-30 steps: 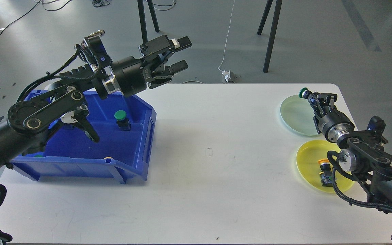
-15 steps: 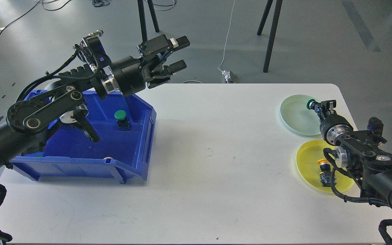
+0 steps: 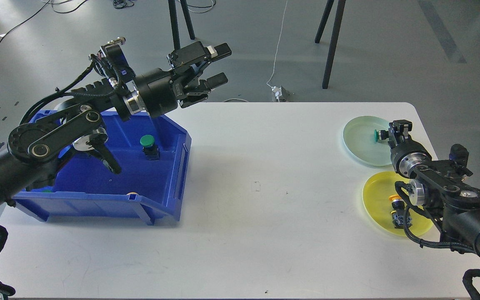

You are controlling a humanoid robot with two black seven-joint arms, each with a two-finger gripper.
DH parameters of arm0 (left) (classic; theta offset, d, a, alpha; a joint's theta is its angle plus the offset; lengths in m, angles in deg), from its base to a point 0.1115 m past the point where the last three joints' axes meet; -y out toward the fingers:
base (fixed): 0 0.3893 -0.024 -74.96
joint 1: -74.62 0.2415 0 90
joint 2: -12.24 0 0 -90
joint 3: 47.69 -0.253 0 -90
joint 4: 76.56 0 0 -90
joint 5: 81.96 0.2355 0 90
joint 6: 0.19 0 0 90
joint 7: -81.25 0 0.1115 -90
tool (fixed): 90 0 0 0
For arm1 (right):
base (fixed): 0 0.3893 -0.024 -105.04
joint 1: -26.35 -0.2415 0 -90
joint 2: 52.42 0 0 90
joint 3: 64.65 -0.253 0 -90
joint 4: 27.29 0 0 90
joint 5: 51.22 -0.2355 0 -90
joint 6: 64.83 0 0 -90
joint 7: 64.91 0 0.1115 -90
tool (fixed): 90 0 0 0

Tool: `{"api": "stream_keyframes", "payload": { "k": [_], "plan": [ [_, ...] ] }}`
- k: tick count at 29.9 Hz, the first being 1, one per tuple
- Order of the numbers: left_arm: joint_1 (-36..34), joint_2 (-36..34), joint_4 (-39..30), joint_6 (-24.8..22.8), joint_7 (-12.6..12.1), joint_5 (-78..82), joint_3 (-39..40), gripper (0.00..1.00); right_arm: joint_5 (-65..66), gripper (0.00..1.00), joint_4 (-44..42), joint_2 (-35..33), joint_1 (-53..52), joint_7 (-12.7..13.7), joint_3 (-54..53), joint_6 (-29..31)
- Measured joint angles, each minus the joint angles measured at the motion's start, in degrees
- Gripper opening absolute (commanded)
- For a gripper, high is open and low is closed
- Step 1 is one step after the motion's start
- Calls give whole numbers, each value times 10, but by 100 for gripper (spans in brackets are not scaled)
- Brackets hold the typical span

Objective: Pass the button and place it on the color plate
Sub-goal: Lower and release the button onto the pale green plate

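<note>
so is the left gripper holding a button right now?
No, the left gripper is open and empty above the far rim of the blue bin; a green button sits in the bin.

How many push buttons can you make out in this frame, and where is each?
3 clearly: a green button at the right gripper over the green plate, a yellow button on the yellow plate, a green one in the blue bin. The bin may hide more.

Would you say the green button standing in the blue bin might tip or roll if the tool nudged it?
The green button looks top-heavy, with a wide cap over a narrower dark base, so it may tip. Once on its side, the round cap would probably roll toward a wall of the blue bin.
</note>
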Motion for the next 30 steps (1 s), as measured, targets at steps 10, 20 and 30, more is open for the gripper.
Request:
{"api": "stream_keyframes", "payload": {
  "k": [10, 20, 30],
  "plan": [
    [0, 9, 49, 0, 0, -89, 1, 99, -13, 97, 151, -17, 1, -3, -135, 25],
    [3, -42, 105, 0, 0, -286, 102, 99, -115, 97, 274, -34, 8, -19, -313, 314],
    [28, -53, 137, 0, 0, -308, 116, 99, -196, 99, 196, -49, 2, -25, -307, 379]
  ]
}}
